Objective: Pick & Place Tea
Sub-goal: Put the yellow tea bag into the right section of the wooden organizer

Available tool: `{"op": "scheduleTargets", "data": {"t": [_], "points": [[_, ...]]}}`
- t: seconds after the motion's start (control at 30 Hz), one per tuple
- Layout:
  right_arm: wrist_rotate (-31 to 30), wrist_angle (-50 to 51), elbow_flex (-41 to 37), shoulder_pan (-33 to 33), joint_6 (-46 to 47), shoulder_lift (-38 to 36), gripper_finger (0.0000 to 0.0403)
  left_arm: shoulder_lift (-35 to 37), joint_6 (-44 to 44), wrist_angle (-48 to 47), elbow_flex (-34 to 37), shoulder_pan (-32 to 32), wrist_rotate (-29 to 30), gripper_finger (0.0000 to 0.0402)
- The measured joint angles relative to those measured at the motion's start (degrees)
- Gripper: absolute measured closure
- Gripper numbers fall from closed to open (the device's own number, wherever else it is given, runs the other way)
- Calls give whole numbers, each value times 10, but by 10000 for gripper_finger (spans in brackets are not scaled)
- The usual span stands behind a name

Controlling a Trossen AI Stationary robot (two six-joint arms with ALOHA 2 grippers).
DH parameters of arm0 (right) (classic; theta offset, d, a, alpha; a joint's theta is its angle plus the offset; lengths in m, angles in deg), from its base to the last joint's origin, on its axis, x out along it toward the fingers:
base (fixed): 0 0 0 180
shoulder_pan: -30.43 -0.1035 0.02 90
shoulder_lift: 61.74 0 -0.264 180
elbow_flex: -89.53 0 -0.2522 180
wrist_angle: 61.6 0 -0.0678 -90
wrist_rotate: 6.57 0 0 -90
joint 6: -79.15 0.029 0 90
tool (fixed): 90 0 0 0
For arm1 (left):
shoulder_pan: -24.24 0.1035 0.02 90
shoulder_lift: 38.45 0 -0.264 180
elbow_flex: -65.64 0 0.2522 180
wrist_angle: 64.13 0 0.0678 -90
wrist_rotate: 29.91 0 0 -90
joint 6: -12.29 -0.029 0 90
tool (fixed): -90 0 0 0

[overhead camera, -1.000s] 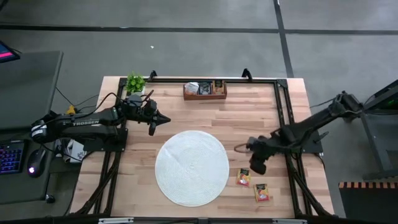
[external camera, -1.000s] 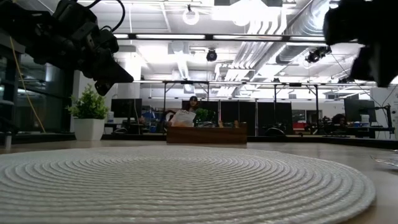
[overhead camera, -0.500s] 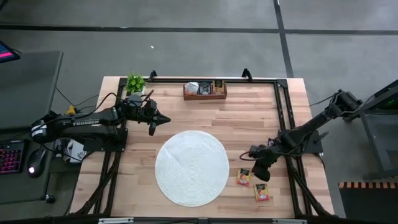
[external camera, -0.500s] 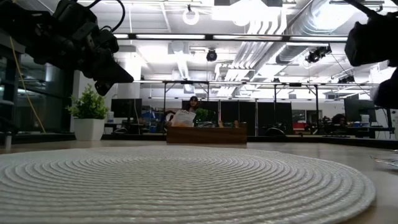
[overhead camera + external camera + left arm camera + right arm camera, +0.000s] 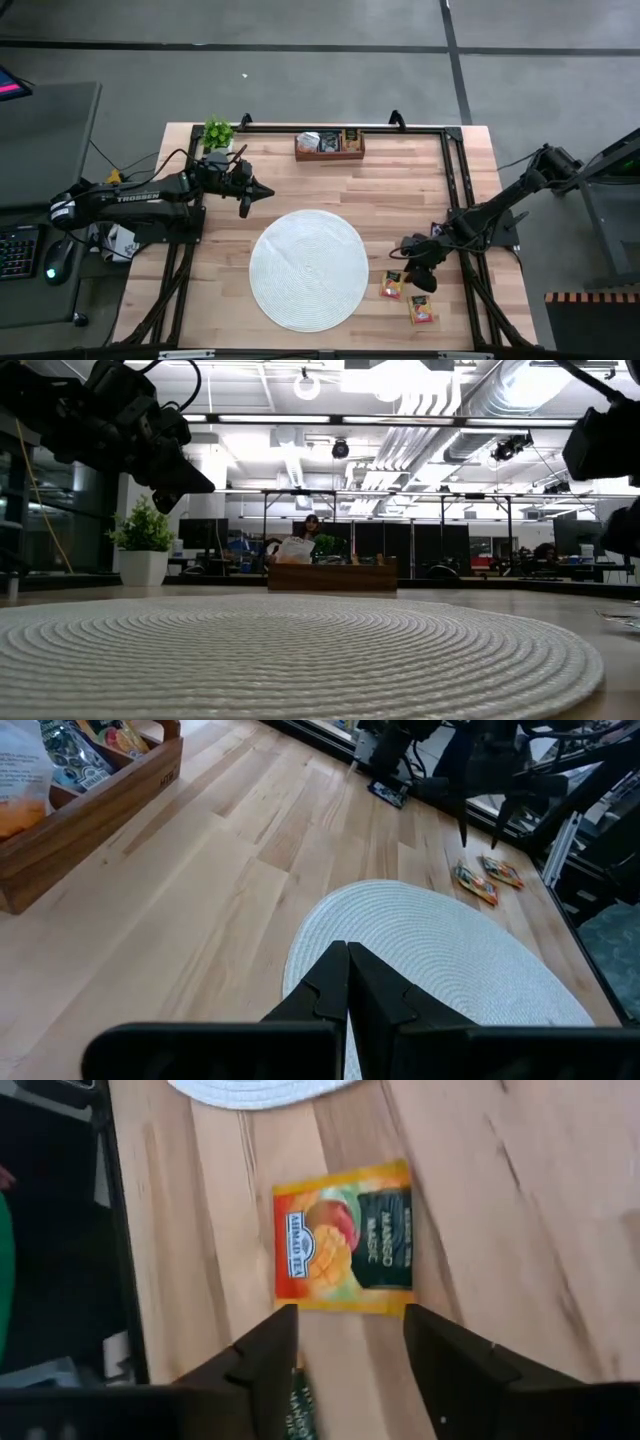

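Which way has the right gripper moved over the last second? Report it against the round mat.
Yes. In the high view the right gripper has slid away from the round mat's edge, toward the two tea sachets on the table's near-right part.

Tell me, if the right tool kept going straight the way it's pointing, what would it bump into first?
Probably the orange tea sachet lying flat on the table. The right tool points down at it with its jaws open; how far above it hangs is unclear.

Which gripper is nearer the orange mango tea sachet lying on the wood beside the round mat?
The right. The right gripper hovers directly over the mango sachet, jaws apart. The left gripper, jaws shut, sits across the round mat from it, on the table's far left side.
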Motion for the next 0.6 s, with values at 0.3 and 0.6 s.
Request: {"op": "scheduleTargets", "data": {"t": [0.3, 0.6], "points": [[-44, -1, 0, -2, -39, 8, 195, 0, 0, 0, 0, 0, 0, 401], [-42, -35, 0, -23, -20, 70, 194, 0, 0, 0, 0, 0, 0, 401]]}}
